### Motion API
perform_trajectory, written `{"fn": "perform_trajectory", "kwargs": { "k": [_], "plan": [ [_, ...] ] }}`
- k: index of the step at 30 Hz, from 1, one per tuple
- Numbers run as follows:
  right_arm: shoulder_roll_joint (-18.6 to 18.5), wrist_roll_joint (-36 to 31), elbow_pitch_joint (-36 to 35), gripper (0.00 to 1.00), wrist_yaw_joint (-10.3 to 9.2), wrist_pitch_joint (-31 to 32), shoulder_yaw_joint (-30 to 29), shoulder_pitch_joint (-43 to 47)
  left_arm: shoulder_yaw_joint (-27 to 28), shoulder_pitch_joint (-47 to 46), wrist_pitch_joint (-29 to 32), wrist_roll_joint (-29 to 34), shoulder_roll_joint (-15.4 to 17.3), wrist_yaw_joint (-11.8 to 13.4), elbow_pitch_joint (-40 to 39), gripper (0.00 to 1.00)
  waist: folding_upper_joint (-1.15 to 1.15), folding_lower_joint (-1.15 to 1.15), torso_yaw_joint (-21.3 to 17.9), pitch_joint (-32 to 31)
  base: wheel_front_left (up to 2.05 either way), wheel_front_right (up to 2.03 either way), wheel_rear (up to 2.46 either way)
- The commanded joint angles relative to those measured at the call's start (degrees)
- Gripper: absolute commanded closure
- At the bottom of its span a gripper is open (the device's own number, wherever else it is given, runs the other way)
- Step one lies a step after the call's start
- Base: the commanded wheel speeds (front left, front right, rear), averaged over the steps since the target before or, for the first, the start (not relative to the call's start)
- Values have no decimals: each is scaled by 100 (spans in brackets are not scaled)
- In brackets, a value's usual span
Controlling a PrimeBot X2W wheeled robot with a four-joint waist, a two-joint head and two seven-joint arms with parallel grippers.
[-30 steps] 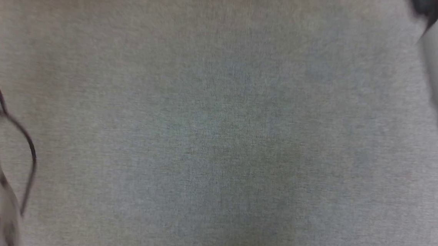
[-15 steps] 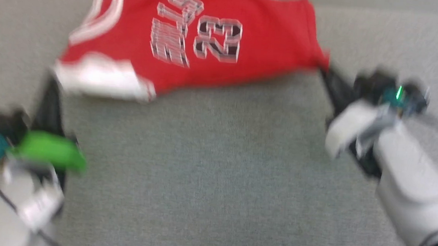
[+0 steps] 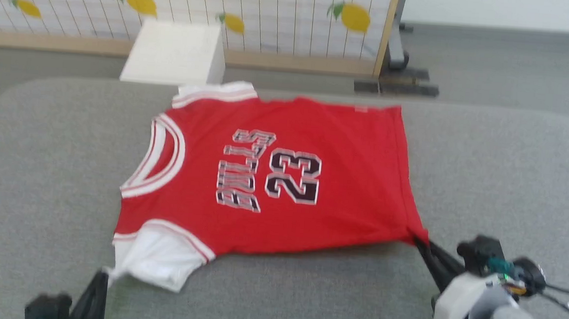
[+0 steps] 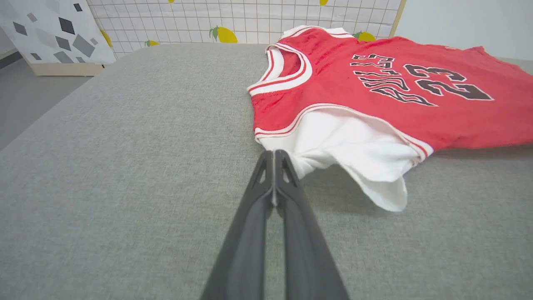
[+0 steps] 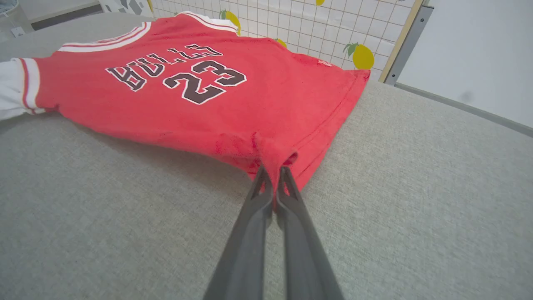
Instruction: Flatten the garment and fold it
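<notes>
The garment (image 3: 283, 179) lies face-up on the grey worktop (image 3: 489, 169), left hand (image 4: 273, 156) clamped on its white sleeve (image 4: 354, 146), right hand (image 5: 275, 171) on the near hem corner (image 5: 277, 157) — best to draw both apart evenly and low, smoothing the slack edge.

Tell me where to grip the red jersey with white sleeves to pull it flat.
Grip the red jersey at its two near corners, coming in low from the robot's side: the white sleeve, where the left gripper is shut, and the hem corner, where the right gripper is shut. Both are loose edges at opposite ends.
</notes>
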Motion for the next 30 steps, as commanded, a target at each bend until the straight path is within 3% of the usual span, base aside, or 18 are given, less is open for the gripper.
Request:
{"fn": "perform_trajectory", "kwargs": {
  "k": [1, 7, 16, 30],
  "plan": [
    [-49, 80, -66, 100, -9, 25, -29, 210, 9, 225, -21, -30, 18, -22, 30, 100, 0, 1, 67, -579, 0, 0, 0],
    [-242, 194, -424, 100, -9, 242, -170, 1030, -38, 964, -21, -137, 20, -22, 96, 100, 0, 1, 25, -922, 0, 0, 0],
    [-343, 144, -1061, 100, -9, 614, -629, 2007, -50, 1453, -22, -214, 40, -22, 203, 100, 0, 1, 52, -932, 0, 0, 0],
    [-37, -299, -2029, 100, -9, 1024, -1388, 2022, -182, 301, -22, 366, 146, 124, -26, 100, 0, 1, 66, -347, 0, 0, 0]
  ]
}}
